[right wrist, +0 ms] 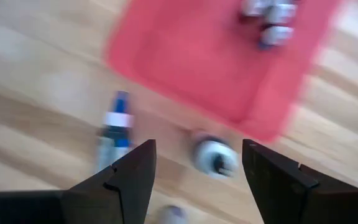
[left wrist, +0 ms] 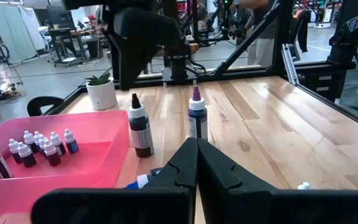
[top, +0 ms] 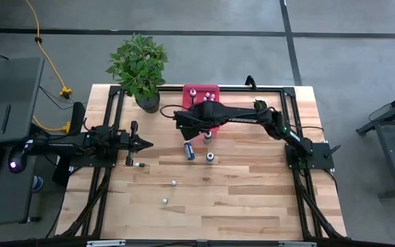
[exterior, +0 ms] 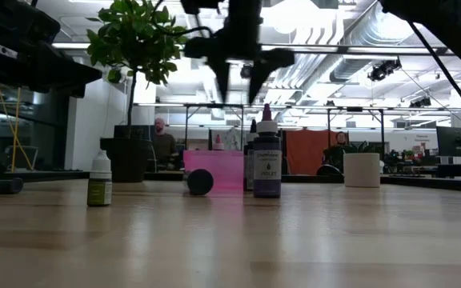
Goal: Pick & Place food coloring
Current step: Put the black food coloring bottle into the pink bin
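Right end effector: held part open and empty, upper centre of frame, above the red tray. Food coloring: some bottles in tray, others scattered mid-worktop. Left end effector: closed, empty, centre left.

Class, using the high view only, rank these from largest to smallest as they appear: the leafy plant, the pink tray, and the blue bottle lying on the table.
1. Leafy plant, widest spread.
2. Pink tray, though the right arm covers part of it, so its full extent is unsure.
3. Blue bottle, clearly smallest.
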